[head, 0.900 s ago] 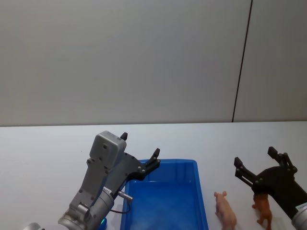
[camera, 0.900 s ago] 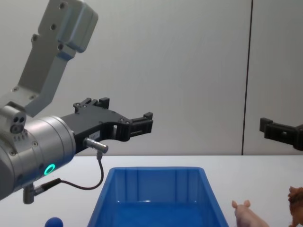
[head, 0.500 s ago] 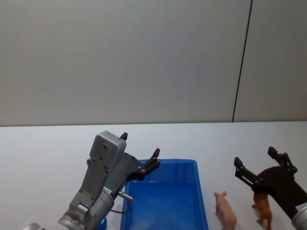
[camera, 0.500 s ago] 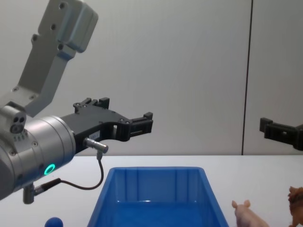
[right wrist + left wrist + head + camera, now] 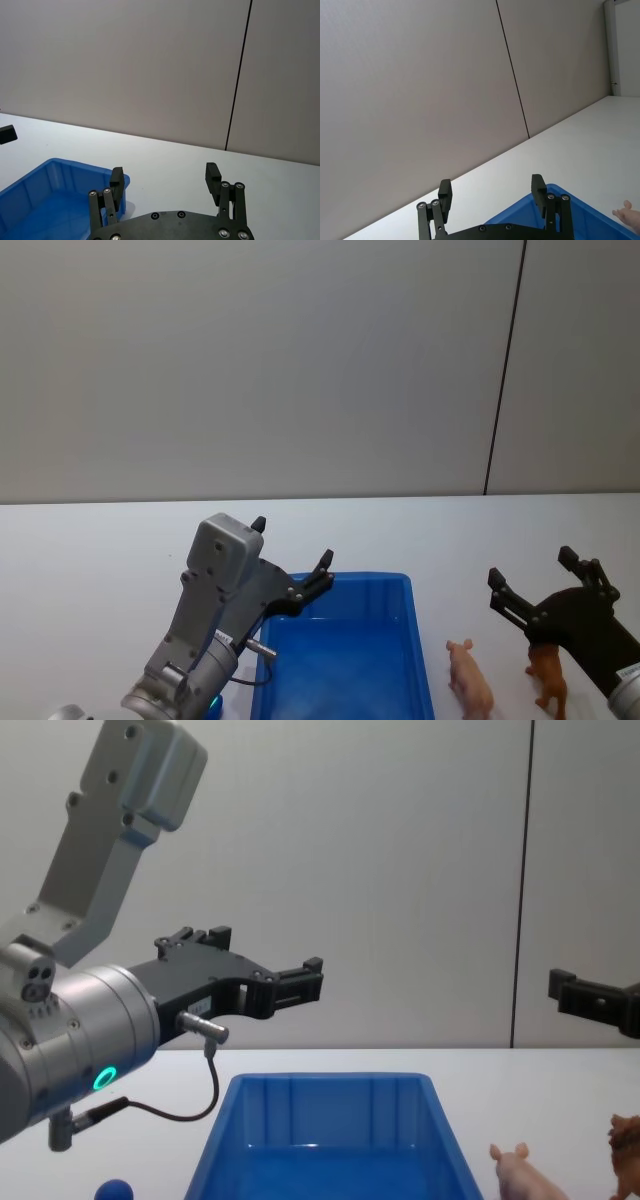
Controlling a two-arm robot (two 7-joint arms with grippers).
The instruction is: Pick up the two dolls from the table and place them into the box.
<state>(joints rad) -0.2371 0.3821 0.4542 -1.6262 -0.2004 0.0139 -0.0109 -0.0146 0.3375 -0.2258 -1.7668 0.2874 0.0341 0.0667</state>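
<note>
No part of the task is judged to have been completed. The box [image 5: 370,579], a bright blue bin, is seen on the white counter [image 5: 100,550], and what is shown of its inside is bare. Both dolls are found on the counter to the right of the box: the pale pink pig [image 5: 470,680] stands just beside the box's right wall, apart from it, and the brown four-legged animal [image 5: 548,677] stands beyond the pig, farther from the box. Neither doll is touched by anything. The right gripper [image 5: 530,566] is held in the air to the right of the box, above the brown animal as far as can be judged from the head view; its fingers [image 5: 212,176] are spread wide and nothing is held between them. The left gripper [image 5: 292,540] is raised over the far left corner of the box, on the side away from the dolls, and its fingers [image 5: 445,189] are likewise spread apart and empty. A small blue ball [image 5: 117,1190] is seen on the counter to the left of the box; it is not counted among the dolls. Everything is therefore left to be done: each doll has to be grasped, lifted over the rim of the box and released inside. The right gripper is judged the better placed for the first pick, since it is on the dolls' side of the box, and a descent onto one of the animals is what is called for next.
</note>
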